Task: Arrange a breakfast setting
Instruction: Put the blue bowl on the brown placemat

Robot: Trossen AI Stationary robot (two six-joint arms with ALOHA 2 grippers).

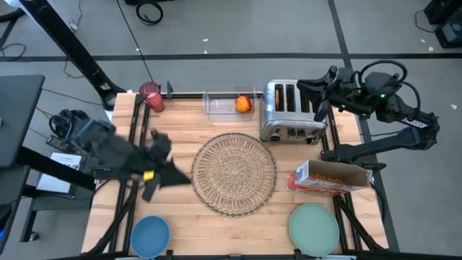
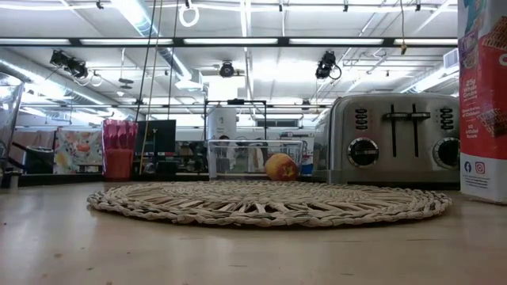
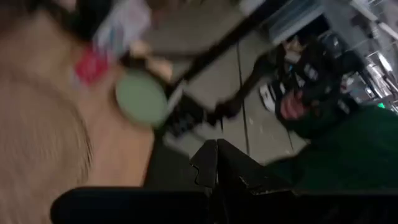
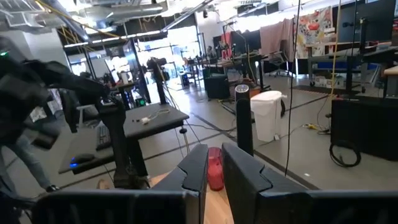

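Observation:
The round woven placemat (image 1: 234, 173) lies flat in the middle of the table. The blue bowl (image 1: 150, 236) stands at the near left edge and the pale green plate (image 1: 314, 227) at the near right. The dark red cup (image 1: 151, 95) stands at the far left. The orange-red fruit (image 1: 243, 104) lies in a clear box (image 1: 227, 103). My left gripper (image 1: 177, 175) hovers shut and empty above the table, left of the placemat, its image blurred. My right gripper (image 1: 303, 85) is raised above the toaster's far side, level, pointing left, all but shut and empty.
The silver toaster (image 1: 292, 112) stands at the far right, and the cereal box (image 1: 330, 177) stands upright right of the placemat. Bare wood shows between the bowl and the plate along the near edge. Beyond the table are room floor and benches.

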